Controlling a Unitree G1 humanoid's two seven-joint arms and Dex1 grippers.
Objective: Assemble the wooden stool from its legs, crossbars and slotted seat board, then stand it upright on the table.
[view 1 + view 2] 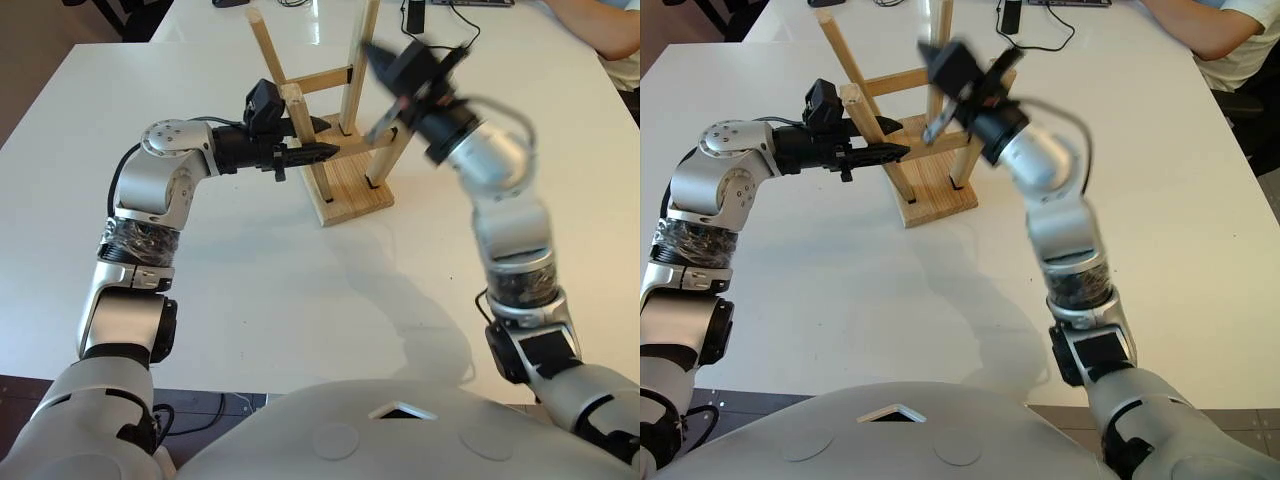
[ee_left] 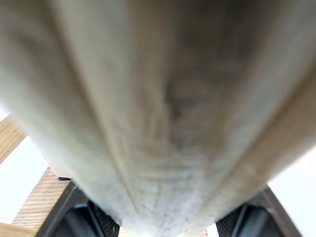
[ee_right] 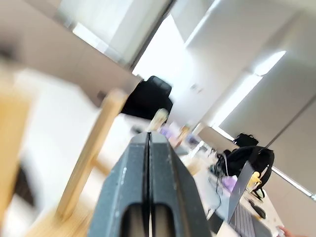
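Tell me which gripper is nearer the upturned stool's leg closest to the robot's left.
Left. The left gripper straddles that leg, with a finger on either side of the wood. The right gripper hangs shut over by the stool's right-hand legs, apart from it.

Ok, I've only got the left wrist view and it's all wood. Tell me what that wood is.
Observer: A leg of the stool, right in front of the left end effector.
Operator: Give me the stool's pose.
Observer: Upside down, with the seat board flat on the table and the legs pointing up.
Operator: Now report the right end effector.
Observer: The right end effector is shut, holds nothing, and is raised beside the stool.
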